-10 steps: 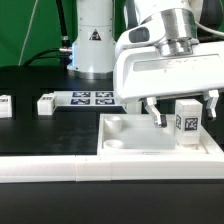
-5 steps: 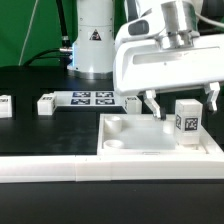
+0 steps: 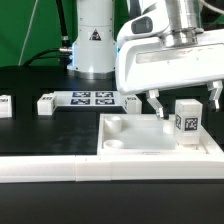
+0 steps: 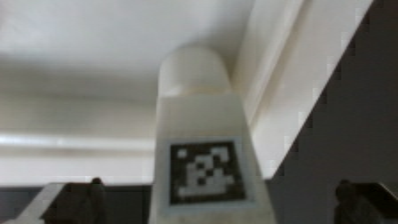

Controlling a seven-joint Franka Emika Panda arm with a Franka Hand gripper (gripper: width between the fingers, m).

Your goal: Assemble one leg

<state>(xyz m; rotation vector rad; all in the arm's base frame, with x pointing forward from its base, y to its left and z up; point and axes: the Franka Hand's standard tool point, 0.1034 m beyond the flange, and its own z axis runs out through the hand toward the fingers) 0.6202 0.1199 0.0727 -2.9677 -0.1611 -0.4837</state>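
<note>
Exterior view: the leg (image 3: pixel 187 122) stands upright on the white tray (image 3: pixel 125 150), toward 3 o'clock of the frame. The gripper (image 3: pixel 185 106) hangs over it, fingers spread wide at 9 and 3 o'clock of its top, not touching. Wrist view: the leg rises between the dark fingertips (image 4: pixel 71 203), with gaps on either side.

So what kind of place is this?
Probably a robot test lab: a robot arm on a black table, a green backdrop behind, and the marker board of square tags.
</note>
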